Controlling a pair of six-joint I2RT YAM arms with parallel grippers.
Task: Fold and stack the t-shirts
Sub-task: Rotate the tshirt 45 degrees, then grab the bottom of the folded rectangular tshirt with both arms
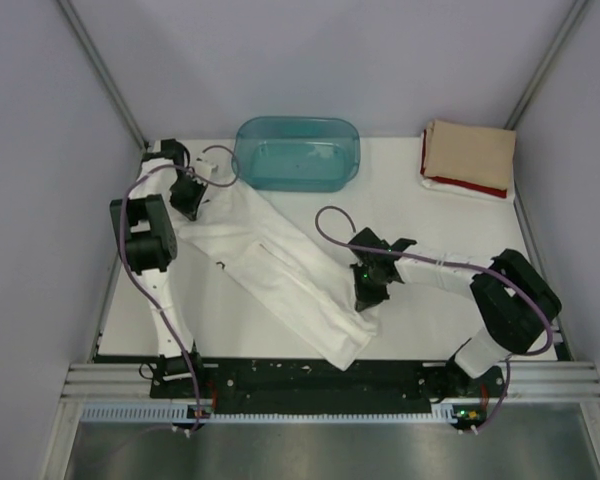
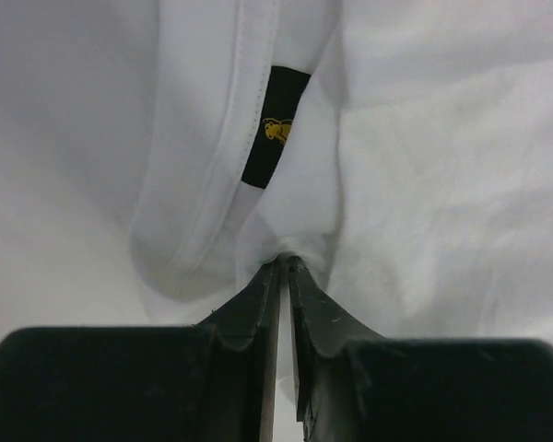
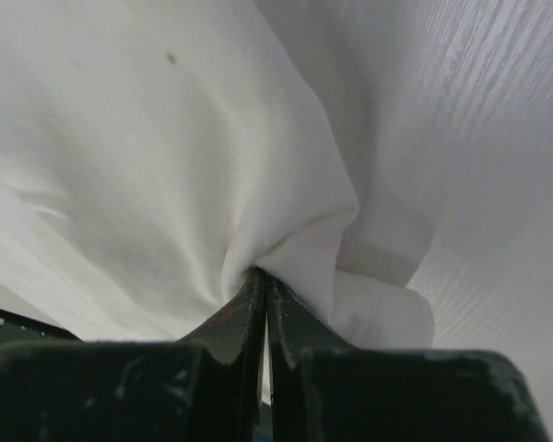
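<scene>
At the near edge, a ribbed metal rail (image 1: 330, 385) and a dark strip carry the two arm bases. Beyond them is the white table (image 1: 430, 215). In the right wrist view its surface shows a faint wood grain.

The white t-shirt (image 1: 280, 265) lies on the table as a long band, running diagonally from near centre to far left. Which face is up cannot be told.

The right gripper (image 1: 365, 300) is at the band's near end. The right wrist view shows the right gripper (image 3: 263, 273) with its fingers pressed together on a bunched fold of the cloth (image 3: 120, 166).

The left gripper (image 1: 191, 207) is at the far left end. Up close, the left gripper (image 2: 285, 261) has its fingers almost together, pinching a tuck of the shirt (image 2: 424, 138). Beside a stitched hem there is a small black label (image 2: 275, 124) with a yellow mark too small to read.

At the far edge, near the centre, stands a translucent teal plastic tub (image 1: 297, 152). In the far right corner a folded tan t-shirt (image 1: 470, 152) lies on top of a red t-shirt (image 1: 467, 185), which shows only along its edges. A pale strip shows below the red, and it could be either cloth or table.

Plain grey walls (image 1: 40, 150) with slanted metal struts close in the space. The upper parts of the walls are cut off.
</scene>
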